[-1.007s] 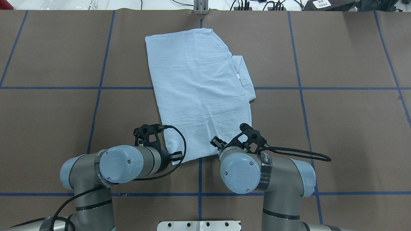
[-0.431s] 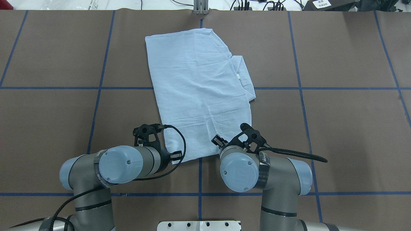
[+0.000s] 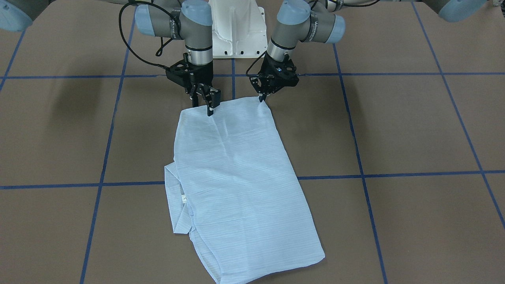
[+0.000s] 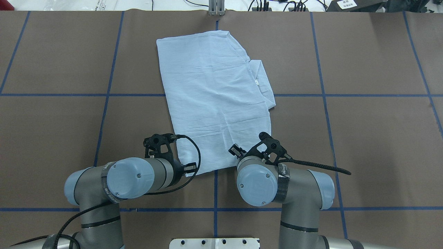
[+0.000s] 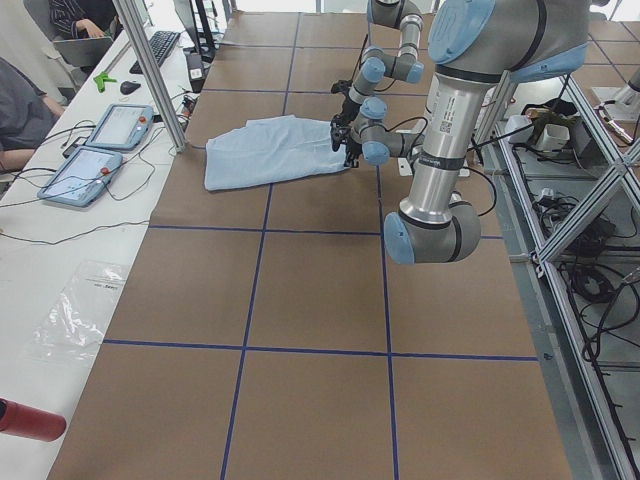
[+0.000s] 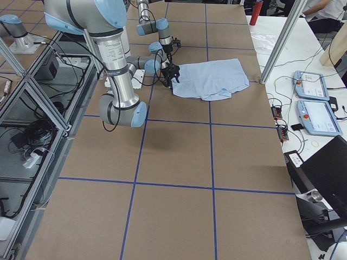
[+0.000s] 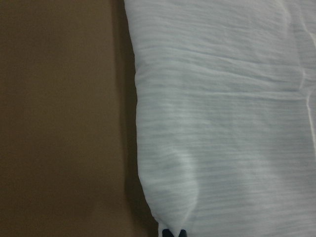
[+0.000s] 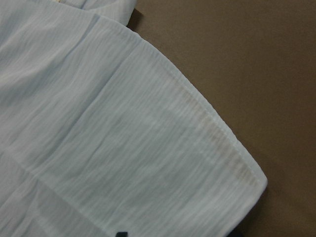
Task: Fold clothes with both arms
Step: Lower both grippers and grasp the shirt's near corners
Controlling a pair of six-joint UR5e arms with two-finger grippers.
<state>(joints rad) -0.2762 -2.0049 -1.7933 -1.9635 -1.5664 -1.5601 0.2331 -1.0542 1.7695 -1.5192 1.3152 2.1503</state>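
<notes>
The pale blue striped shirt (image 4: 214, 97) lies folded into a long slab on the brown table (image 4: 363, 138), its collar (image 3: 173, 197) sticking out on one side. Both grippers are at its end nearest the robot. My left gripper (image 3: 261, 99) is at one near corner. In the left wrist view its fingertips (image 7: 173, 232) are pressed together on a raised bit of shirt (image 7: 222, 123). My right gripper (image 3: 202, 105) stands at the other near corner, jaws apart over the shirt's edge. One of its fingertips (image 8: 121, 234) rests on the cloth (image 8: 98, 138).
Blue tape lines (image 4: 214, 95) divide the table into squares. The white pedestal base (image 3: 236, 31) sits behind the grippers. Tablets (image 5: 100, 150) and cables lie on the side table past the shirt's far end, where a person (image 5: 20, 110) sits.
The right arm has shifted slightly, its wrist edging toward the shirt and its cable drawing in. The left arm and the shirt have stayed still.
</notes>
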